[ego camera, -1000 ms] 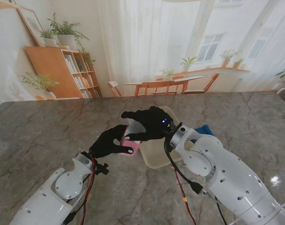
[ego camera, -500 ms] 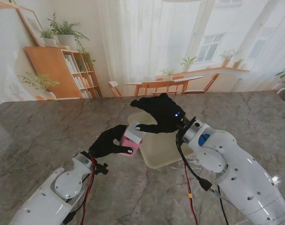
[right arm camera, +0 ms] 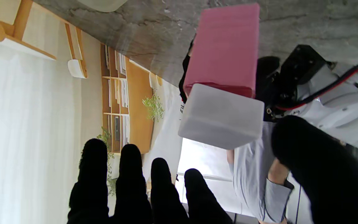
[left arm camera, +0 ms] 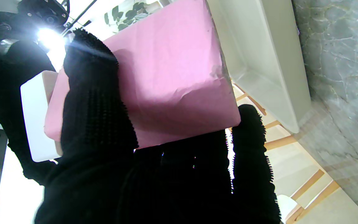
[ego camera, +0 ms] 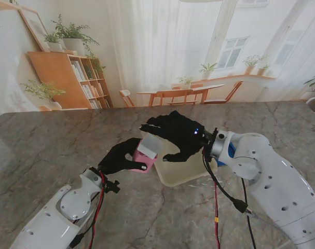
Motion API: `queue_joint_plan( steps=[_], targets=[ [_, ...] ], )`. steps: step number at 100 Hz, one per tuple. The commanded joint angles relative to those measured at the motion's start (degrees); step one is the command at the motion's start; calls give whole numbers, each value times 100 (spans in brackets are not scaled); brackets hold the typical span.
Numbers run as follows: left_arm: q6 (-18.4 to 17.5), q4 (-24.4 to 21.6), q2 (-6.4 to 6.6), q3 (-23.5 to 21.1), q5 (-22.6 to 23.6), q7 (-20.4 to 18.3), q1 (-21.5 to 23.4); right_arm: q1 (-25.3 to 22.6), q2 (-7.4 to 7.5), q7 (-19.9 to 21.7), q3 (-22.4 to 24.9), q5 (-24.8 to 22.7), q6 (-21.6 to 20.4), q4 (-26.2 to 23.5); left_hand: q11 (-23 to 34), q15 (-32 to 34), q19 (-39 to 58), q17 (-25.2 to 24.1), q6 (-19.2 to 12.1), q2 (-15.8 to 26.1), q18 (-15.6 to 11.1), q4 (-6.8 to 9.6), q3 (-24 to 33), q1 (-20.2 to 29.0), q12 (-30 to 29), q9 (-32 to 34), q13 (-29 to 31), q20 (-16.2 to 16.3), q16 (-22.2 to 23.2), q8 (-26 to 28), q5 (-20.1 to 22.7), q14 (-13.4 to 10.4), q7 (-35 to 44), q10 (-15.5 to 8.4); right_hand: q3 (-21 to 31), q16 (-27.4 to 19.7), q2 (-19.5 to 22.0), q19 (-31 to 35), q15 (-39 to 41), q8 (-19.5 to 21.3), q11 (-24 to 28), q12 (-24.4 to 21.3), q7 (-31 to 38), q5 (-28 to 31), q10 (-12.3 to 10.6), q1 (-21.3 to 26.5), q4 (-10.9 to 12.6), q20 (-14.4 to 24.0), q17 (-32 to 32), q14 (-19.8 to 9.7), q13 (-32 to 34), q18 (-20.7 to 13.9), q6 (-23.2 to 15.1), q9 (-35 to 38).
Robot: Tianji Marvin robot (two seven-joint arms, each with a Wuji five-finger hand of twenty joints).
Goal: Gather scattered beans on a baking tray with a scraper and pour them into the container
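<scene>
Gripping the pink container by its body, the left robot hand holds it beside the cream baking tray. The right robot hand hovers unclenched by its white lid. It looks stiff, light, probably slick; beans aren't discernible.

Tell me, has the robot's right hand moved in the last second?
Yes. The right hand has drawn back toward the robot's right and lifted its fingers off the pink container's white lid, judged against the cream tray, which has stayed put. The left hand holds the container.
</scene>
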Motion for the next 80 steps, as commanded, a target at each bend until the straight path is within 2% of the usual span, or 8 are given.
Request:
queue_joint_plan(
  steps=[1,13,25,34,42,56,71,80],
  targets=[
    [-35,2,-10,27,-37,-2,-7,100,15,3,-88,-34,-30,86,962,273,153,28,-1245,1204,-32,683,1079,1398,394,908,182,181,92,436,742,-237,1205,-1050,322,-53,-233,127,121,-174,157,-71,-100,-16,100,34,-149,14,-8,98,-149,-102,178,-144],
    [-56,7,-11,46,-45,-5,-15,263,8,-265,-292,-174,-22,234,959,270,150,35,-1254,1205,-41,683,1071,1396,390,910,185,179,91,427,747,-239,1208,-1049,637,18,-428,268,306,105,537,-15,52,-46,-69,124,-216,118,232,-36,78,-166,70,-74],
    [-77,8,-14,59,-44,3,-18,459,1,-617,-551,-337,-14,436,957,266,148,41,-1250,1207,-37,683,1065,1395,390,905,181,177,90,424,745,-242,1212,-1051,772,153,-504,403,519,1366,975,62,405,-204,-394,139,-275,269,649,-316,589,-258,-187,262],
    [-81,0,-15,57,-37,12,-11,569,-7,-768,-705,-370,-13,567,962,269,146,42,-1245,1203,-41,684,1063,1399,392,914,186,176,92,422,750,-233,1219,-1052,811,250,-533,440,687,2033,1229,216,804,-323,-631,129,-300,312,850,-475,949,-338,-435,581],
    [-69,-17,-14,45,-30,20,3,639,-20,-918,-809,-373,-29,677,955,268,141,37,-1248,1210,-41,685,1061,1396,390,900,183,174,93,419,739,-236,1217,-1042,874,384,-567,474,942,2681,1528,415,1349,-328,-1023,143,-318,342,987,-680,1285,-331,-838,1077],
    [-50,-46,-17,25,-15,44,30,714,-10,-1210,-953,-536,24,779,958,268,140,32,-1244,1216,-36,686,1062,1400,392,903,180,175,95,416,738,-231,1219,-1043,924,658,-555,532,1515,2861,2089,783,1848,191,-1694,123,-334,371,1148,-1058,1801,-367,-1507,1831],
    [-55,-52,-19,22,-2,62,38,763,-24,-1535,-1100,-616,264,883,957,269,145,42,-1246,1213,-41,685,1061,1397,393,901,181,178,96,417,736,-236,1222,-1046,885,899,-383,621,2072,2880,2703,1123,2589,711,-2225,71,-351,415,1324,-1376,2322,-367,-2132,2553],
    [-58,-48,-20,26,0,64,36,776,-44,-1644,-1163,-599,388,918,957,269,145,40,-1238,1215,-40,684,1056,1400,393,899,181,179,97,416,732,-235,1221,-1049,576,949,-52,636,2255,2216,2984,1285,3566,779,-2443,-47,-330,426,1386,-1525,2610,-394,-2348,2966]
  ],
)
